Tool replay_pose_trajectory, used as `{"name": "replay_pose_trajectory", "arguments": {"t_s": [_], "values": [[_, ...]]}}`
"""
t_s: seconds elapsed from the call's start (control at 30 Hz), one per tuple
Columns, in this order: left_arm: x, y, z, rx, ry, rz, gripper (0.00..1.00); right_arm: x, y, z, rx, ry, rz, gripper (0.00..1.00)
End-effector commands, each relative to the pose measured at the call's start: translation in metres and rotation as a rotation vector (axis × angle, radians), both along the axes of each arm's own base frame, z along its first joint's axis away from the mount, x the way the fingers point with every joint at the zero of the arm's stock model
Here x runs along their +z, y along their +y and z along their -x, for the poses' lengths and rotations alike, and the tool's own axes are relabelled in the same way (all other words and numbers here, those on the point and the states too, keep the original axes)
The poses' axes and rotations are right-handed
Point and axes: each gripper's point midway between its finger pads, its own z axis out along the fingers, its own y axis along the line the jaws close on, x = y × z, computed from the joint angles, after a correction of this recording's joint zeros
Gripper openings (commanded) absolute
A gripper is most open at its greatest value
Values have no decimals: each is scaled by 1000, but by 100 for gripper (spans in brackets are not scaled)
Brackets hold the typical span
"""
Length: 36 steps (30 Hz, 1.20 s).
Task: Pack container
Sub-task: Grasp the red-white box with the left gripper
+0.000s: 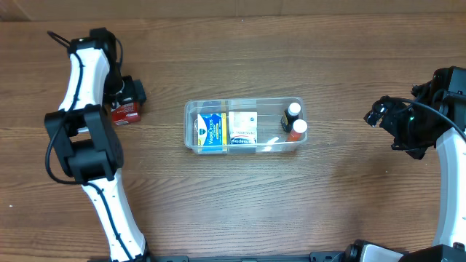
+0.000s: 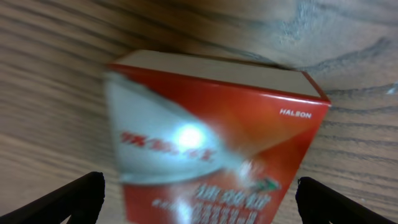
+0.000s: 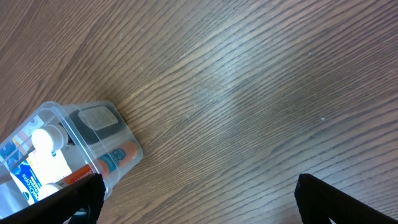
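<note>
The clear plastic container (image 1: 244,125) sits mid-table and holds a blue-and-yellow box (image 1: 210,131), a white box (image 1: 242,129), a dark bottle (image 1: 291,113) and an orange bottle (image 1: 297,131). A red box (image 1: 124,111) lies on the table far left of it. My left gripper (image 1: 125,93) is open just above the red box (image 2: 214,149), its fingers spread on either side and apart from it. My right gripper (image 1: 380,115) is open and empty at the right, over bare wood. The container's corner (image 3: 93,146) shows at the left of the right wrist view.
The wooden table (image 1: 240,204) carries nothing else that I can see. The left arm (image 1: 84,138) stretches along the left side and the right arm (image 1: 444,138) stands at the far right edge.
</note>
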Motion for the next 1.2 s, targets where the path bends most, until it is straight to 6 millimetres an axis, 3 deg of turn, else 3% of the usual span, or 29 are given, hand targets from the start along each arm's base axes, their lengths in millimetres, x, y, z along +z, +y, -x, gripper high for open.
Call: {"name": "replay_pose_trajectory", "arguments": {"t_s": [0.0,0.43,0.8,1.17], "values": [[-12,-9,1,-45,27,22,100,0,1,-1,14,-6,3,100],[-14,-14,4,-43,39,51,100,-1,1,0,14,-1,2,100],[-28,-16,5,-41,32,68,100,-1,2,1,14,1,1,100],[-28,-17,7,-41,40,70,89,-1,2,1,17,1,2,100]]}}
